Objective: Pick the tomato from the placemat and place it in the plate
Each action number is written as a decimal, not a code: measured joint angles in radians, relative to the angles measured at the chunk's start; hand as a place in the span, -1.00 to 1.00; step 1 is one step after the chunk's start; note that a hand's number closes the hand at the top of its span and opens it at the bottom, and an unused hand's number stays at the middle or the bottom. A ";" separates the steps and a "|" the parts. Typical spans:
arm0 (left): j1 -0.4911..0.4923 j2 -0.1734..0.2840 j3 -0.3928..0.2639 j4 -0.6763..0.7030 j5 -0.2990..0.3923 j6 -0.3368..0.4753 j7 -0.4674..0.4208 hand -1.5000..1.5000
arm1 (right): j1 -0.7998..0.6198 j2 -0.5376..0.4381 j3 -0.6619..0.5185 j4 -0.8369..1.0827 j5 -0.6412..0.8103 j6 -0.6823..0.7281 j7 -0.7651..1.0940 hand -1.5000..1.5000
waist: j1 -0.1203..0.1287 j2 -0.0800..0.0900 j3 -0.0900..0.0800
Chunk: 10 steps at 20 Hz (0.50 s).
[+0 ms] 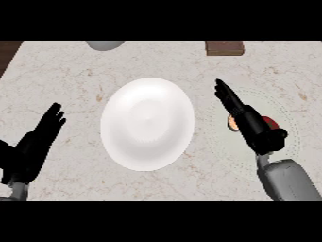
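Right hand (250, 124) fingers straight, mostly hiding tomato (271, 122); left hand (29, 147) relaxed, resting.

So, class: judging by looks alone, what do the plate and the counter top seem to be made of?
Plate: probably glazed ceramic, though plastic is possible; it is plain white with soft glossy highlights and faint concentric rings.
Counter top: looks like polished marble or a marble-look laminate; it is pale cream with thin brownish veins.

Even, bright light from above, no hard shadows. White plate (147, 124) nearly washed out, only faint rings w/ soft sheen. Counter (65, 75) evenly lit; black hands show almost no surface detail. Edges slightly soft.
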 measured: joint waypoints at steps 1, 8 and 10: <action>-0.015 0.003 0.004 -0.007 -0.006 0.005 0.009 0.00 | -0.013 0.007 -0.002 0.012 -0.002 0.006 -0.004 1.00 | -0.001 -0.001 -0.007; -0.154 0.045 0.034 -0.076 -0.068 0.022 -0.017 0.00 | -0.162 -0.066 0.071 0.071 0.159 0.036 0.020 1.00 | -0.001 -0.018 -0.038; -0.180 0.050 0.036 -0.087 -0.071 0.017 -0.021 0.00 | -0.174 -0.109 0.114 0.106 0.298 -0.029 0.049 1.00 | -0.001 -0.015 -0.039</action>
